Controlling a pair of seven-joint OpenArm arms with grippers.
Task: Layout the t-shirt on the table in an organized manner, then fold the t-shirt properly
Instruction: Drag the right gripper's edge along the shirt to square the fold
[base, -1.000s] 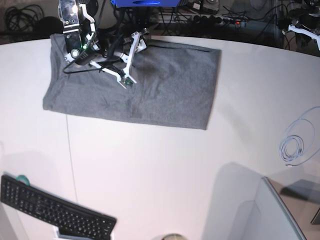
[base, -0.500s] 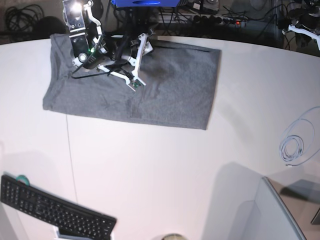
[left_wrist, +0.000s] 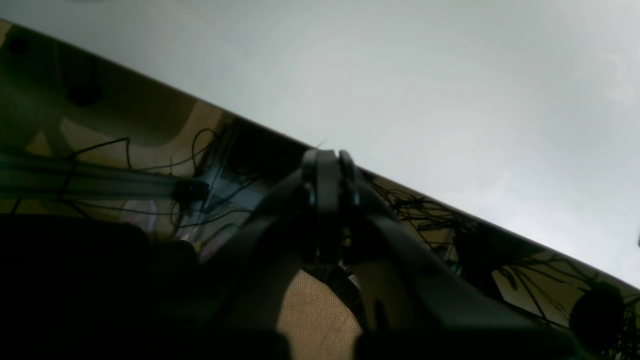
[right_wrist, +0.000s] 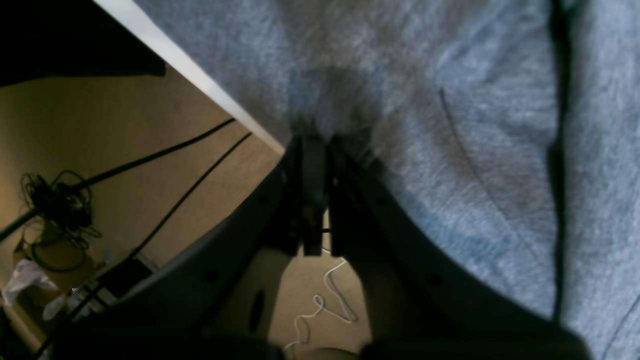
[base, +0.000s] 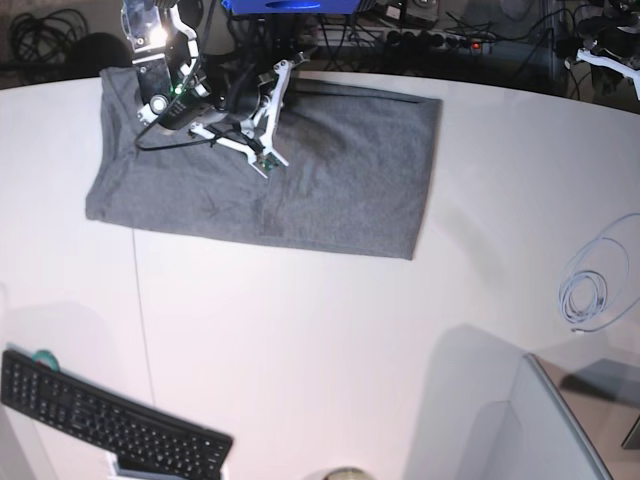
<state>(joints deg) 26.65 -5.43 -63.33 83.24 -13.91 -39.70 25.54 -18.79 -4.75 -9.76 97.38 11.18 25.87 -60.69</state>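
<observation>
- Nearest us, at the near-left edge of the white surface (base: 330, 340), sits a black keyboard (base: 110, 425); its key legends are too small to read.
- At the right, well apart from the shirt, lies a coiled pale cable (base: 590, 290).
- Toward the far left, the grey t-shirt (base: 330, 190) lies flat as a folded rectangle, its far edge running along the far edge of the surface.
- The right gripper (right_wrist: 317, 142) sits at that far hem with its jaws pressed together; we judge it is holding no cloth, though the space between the tips is not clearly seen.
- To do this step well, we would lift gently, confirm all folded layers come along, and keep the fold line straight.
- The left gripper (left_wrist: 327, 160) has its jaws together on nothing, over the bare far-right edge of the surface.
- We can read no brand, label or writing anywhere; the collar label is not visible.
</observation>
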